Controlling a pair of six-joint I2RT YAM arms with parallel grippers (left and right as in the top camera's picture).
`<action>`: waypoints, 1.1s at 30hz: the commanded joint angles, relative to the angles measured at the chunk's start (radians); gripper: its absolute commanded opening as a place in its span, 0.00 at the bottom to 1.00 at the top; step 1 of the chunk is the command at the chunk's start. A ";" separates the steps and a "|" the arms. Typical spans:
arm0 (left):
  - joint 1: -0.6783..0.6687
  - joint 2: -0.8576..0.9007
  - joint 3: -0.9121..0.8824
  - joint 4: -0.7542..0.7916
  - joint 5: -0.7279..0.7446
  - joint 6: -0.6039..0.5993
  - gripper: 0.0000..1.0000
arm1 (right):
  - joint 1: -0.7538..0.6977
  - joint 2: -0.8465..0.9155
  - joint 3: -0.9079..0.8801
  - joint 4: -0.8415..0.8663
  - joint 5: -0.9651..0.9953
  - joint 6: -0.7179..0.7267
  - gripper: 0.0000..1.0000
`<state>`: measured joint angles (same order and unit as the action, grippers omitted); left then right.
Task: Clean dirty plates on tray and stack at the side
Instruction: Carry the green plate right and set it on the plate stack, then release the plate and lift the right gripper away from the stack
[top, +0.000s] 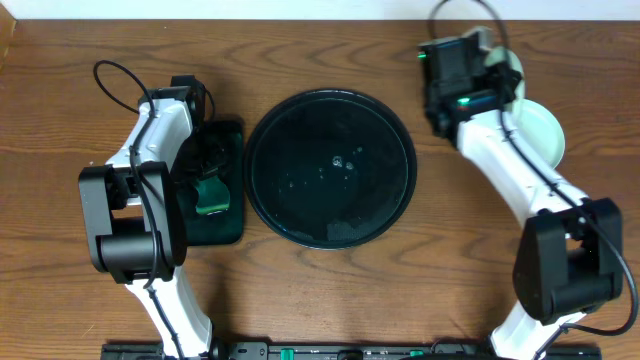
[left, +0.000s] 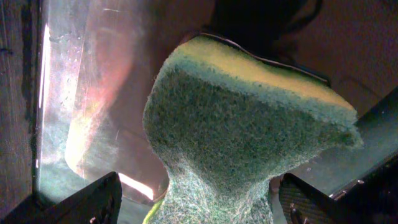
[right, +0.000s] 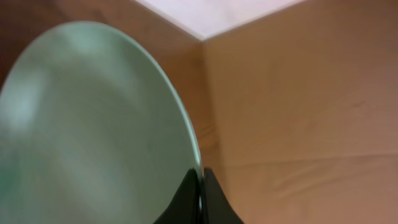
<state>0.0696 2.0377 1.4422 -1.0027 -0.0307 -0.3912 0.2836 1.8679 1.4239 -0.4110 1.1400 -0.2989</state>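
A big black tray (top: 300, 200) sits mid-table (top: 60, 100), just right of a small green tray (top: 228, 228). Above that one the left gripper (left: 205, 205) pinches a green-and-yellow sponge (left: 242, 124). At the far right, the right gripper (right: 200, 186) clamps the rim of a turquoise plate (right: 93, 124), near another pale plate (top: 540, 135) lying on the table.

Glossy black tray (top: 330, 168), wood-grain table (top: 60, 100), rough fibrous green sponge (left: 249, 143), smooth turquoise plate (right: 81, 124)

Tray (top: 300, 200) top open; plates (top: 545, 130) crowd right side.
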 joint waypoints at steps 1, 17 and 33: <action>0.005 -0.002 0.002 -0.005 -0.015 0.005 0.81 | -0.120 -0.032 0.003 -0.115 -0.305 0.279 0.01; 0.005 -0.002 0.002 -0.005 -0.015 0.005 0.81 | -0.420 -0.031 0.001 -0.307 -0.659 0.680 0.01; 0.005 -0.002 0.002 -0.005 -0.015 0.005 0.81 | -0.504 -0.031 0.000 -0.345 -0.753 0.708 0.03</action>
<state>0.0696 2.0377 1.4422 -1.0027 -0.0326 -0.3916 -0.2253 1.8652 1.4235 -0.7582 0.4343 0.4091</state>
